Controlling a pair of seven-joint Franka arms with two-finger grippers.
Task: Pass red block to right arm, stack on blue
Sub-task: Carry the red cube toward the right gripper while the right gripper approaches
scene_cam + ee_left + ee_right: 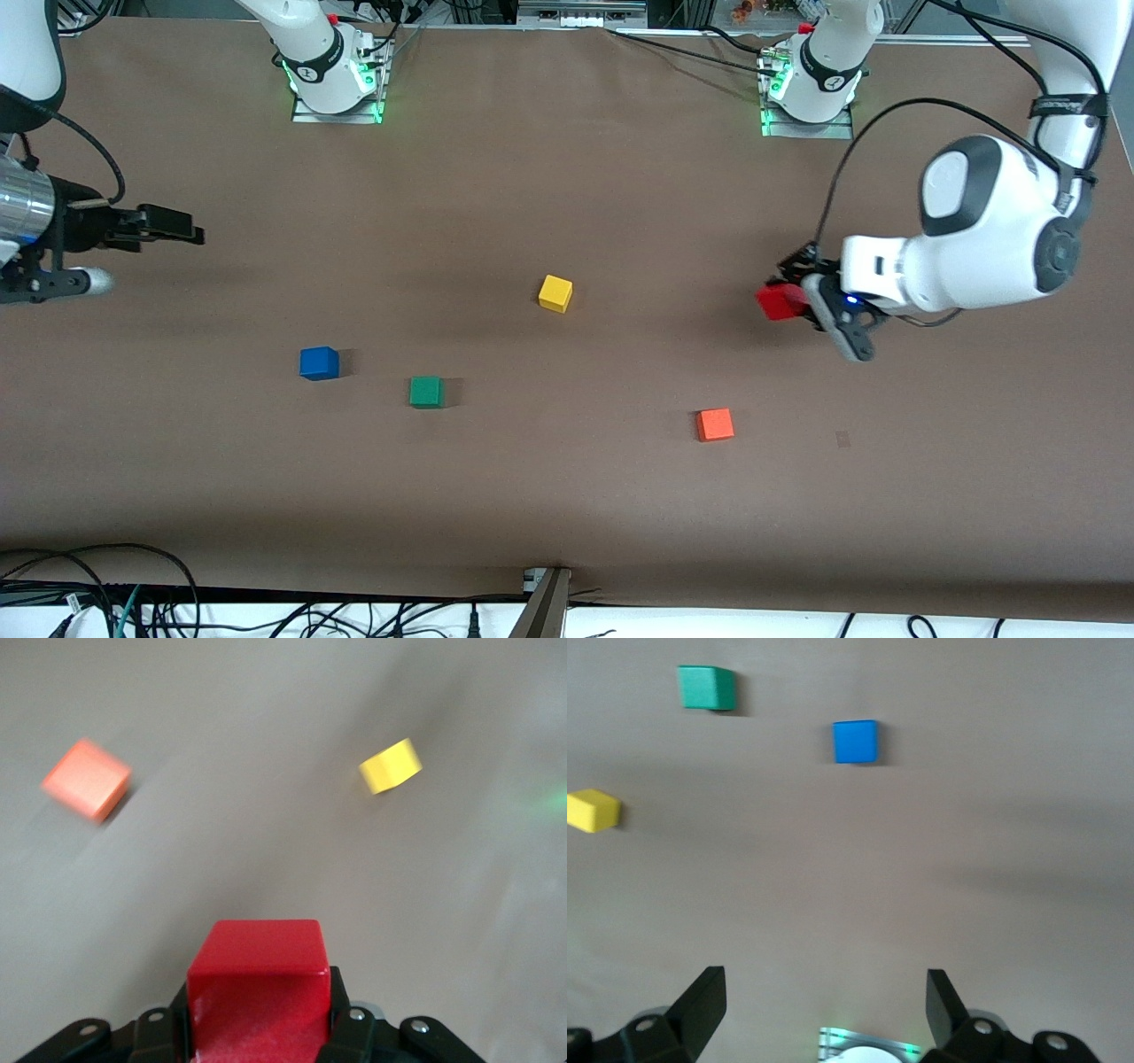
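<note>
the left gripper (791,299) has its fingers (353,1032) clamped on the red block (779,302), which sits between them with most of its bulk sticking out past the tips, held up in the air over bare table at the left arm's end. the right gripper (173,225) hangs over the right arm's end of the table with its fingers (700,1001) spread wide and nothing between them, well apart from the block.

the hold looks shallow: only the rear of the cube seems to be inside the fingers, so a quick swing toward the middle could let it twist or slip out. at the handover, the right fingers need the free faces; if they close on the same faces the left fingers cover, the two grippers may collide. if the left lets go before the right has closed, the block drops. the blue cube (319,363) lies near the green cube (426,392), so a careless descent there could nudge either one.
</note>
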